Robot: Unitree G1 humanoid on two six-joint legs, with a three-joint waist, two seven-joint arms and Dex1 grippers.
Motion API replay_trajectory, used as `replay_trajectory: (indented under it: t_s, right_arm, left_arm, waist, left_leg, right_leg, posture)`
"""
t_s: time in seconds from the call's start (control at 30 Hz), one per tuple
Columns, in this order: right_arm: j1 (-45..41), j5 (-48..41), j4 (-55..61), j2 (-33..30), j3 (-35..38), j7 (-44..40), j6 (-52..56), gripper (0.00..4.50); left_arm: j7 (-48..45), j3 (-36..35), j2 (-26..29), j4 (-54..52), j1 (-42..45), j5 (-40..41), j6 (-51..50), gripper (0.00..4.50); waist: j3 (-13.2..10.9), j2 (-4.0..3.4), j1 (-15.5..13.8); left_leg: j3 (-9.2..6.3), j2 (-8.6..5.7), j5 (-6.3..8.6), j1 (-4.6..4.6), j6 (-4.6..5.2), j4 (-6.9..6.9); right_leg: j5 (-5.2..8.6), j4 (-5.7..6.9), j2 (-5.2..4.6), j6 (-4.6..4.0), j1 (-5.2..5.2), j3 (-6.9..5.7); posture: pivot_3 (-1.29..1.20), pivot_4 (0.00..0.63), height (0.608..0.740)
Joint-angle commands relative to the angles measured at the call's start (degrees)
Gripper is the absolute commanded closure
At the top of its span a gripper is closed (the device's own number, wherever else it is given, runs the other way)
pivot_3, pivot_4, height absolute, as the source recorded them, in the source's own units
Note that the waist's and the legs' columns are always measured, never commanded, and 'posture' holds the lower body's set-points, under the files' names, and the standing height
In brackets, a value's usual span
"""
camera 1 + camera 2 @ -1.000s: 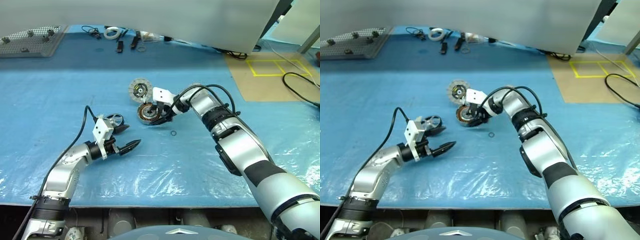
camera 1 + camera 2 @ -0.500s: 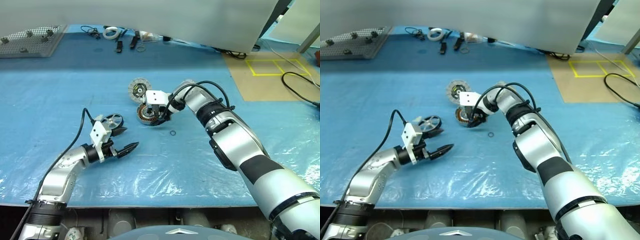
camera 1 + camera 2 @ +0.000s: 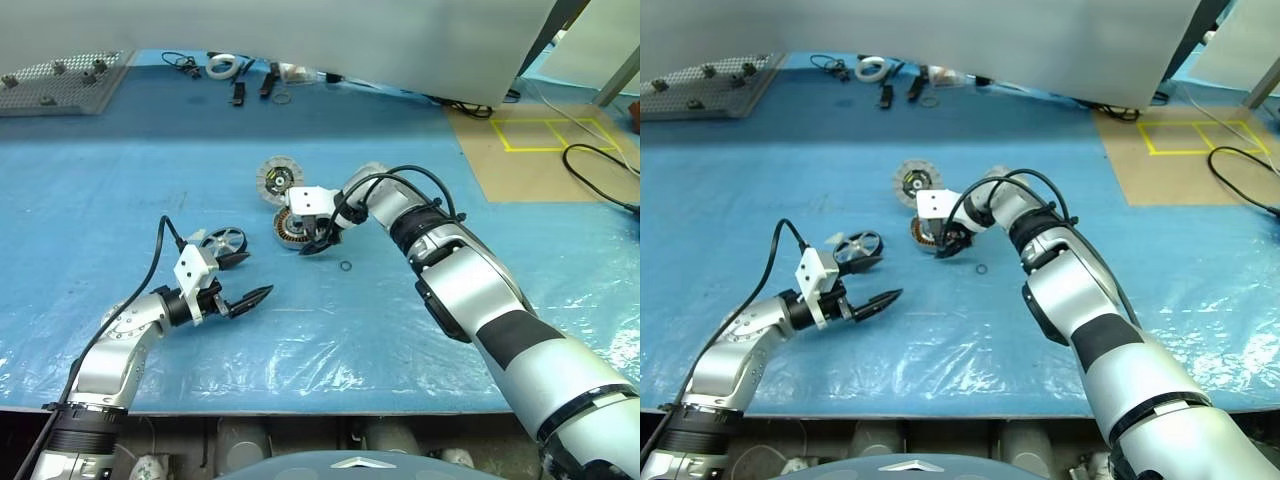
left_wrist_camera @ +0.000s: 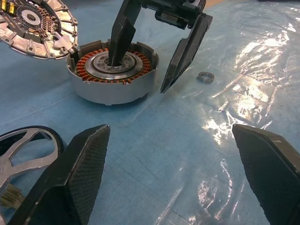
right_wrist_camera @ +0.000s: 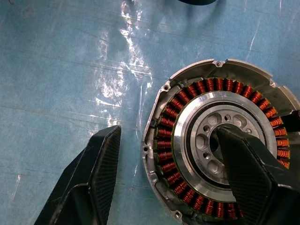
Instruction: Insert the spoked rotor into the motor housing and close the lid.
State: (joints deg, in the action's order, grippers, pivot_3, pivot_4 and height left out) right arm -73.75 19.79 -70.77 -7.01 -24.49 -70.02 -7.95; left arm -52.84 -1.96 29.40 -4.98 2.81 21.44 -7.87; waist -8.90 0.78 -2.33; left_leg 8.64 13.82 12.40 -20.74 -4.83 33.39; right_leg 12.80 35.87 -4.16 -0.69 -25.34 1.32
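Blue plastic sheet (image 3: 120, 180) covers the worktop. Near its middle sits the motor cup (image 4: 112, 75) with copper coils, and the ribbed lid (image 3: 279, 179) lies just behind it. The right gripper (image 4: 147, 70) is partly open, with one finger in the cup's middle and one outside its wall. The left gripper (image 3: 255, 278) is wide open and holds nothing, with the black wheel (image 3: 223, 241) just beside it

You have a blue plastic sheet (image 3: 120, 180) over the table, a small bearing ring (image 3: 346, 266) on it, a perforated metal plate (image 3: 60, 82) and a tape roll (image 3: 222, 67) at the far edge.
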Motion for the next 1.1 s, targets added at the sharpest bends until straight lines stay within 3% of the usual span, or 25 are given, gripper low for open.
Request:
replay_trajectory:
  t_s: [0.03, 0.23, 0.43, 0.7, 0.9, 1.1]
  right_arm:
    - [-2.1, 1.77, -0.9, 0.82, -0.99, 0.4, 0.49, 1.08]
    - [-2.69, 4.84, -2.14, 1.48, -2.89, 0.55, 0.07, 1.08]
    - [-3.13, 6.28, -2.31, 1.41, -3.89, -0.8, -1.18, 2.48]
    - [-4.37, 5.93, -2.04, 1.97, -3.28, -1.96, -0.09, 2.48]
    - [-3.09, 4.09, 2.34, 1.44, -2.78, -10.41, 0.4, 2.48]
    - [2.19, 1.36, 16.66, -0.06, -3.24, -19.68, 9.91, 2.48]
  left_arm:
    - [0.19, -0.51, -0.02, -1.11, 0.1, 0.43, 0.69, 0.11]
    - [1.16, 0.55, -1.27, -1.46, 0.03, -0.03, 0.65, 0.11]
    - [1.75, 0.8, -1.8, -1.96, -0.63, -0.14, 0.7, 0.07]
    - [1.97, 0.71, -1.71, -2.02, -0.59, 0.22, 0.54, 0.07]
    - [1.56, 0.81, -1.58, -1.76, -0.14, 0.38, 0.34, 0.07]
    - [1.02, 1.37, -1.71, -1.07, 0.52, 0.35, 0.25, 0.07]
  waist:
    - [0.0, 0.0, 0.04]
    - [0.0, 0.0, 0.02]
    - [0.01, 0.0, 0.08]
    - [0.01, -0.01, 0.04]
    - [0.01, 0.0, 0.08]
    - [0.01, 0.0, 0.03]
  left_leg:
    - [0.0, 0.0, 0.0, 0.01, 0.0, 0.0]
    - [0.0, 0.01, 0.0, 0.05, 0.01, 0.04]
    - [0.01, 0.01, 0.0, 0.08, 0.0, 0.04]
    - [0.01, 0.02, 0.01, 0.09, 0.01, 0.06]
    - [0.01, 0.03, 0.01, 0.06, 0.02, 0.05]
    - [0.0, 0.05, 0.02, 0.05, 0.05, 0.06]
  right_leg:
    - [0.0, 0.02, 0.0, 0.0, 0.0, 0.0]
    - [0.01, 0.07, 0.0, -0.02, 0.01, 0.01]
    - [0.02, 0.08, 0.0, -0.03, 0.04, 0.01]
    - [0.02, 0.14, 0.0, -0.04, 0.04, 0.02]
    - [0.06, 0.12, 0.0, -0.1, 0.02, 0.0]
    - [0.07, 0.13, 0.0, -0.11, 0.02, -0.01]
  posture:
    - [0.0, 0.15, 0.74]
    - [0.0, 0.15, 0.74]
    - [0.0, 0.15, 0.74]
    - [0.0, 0.15, 0.74]
    - [0.0, 0.15, 0.74]
    - [0.0, 0.15, 0.74]
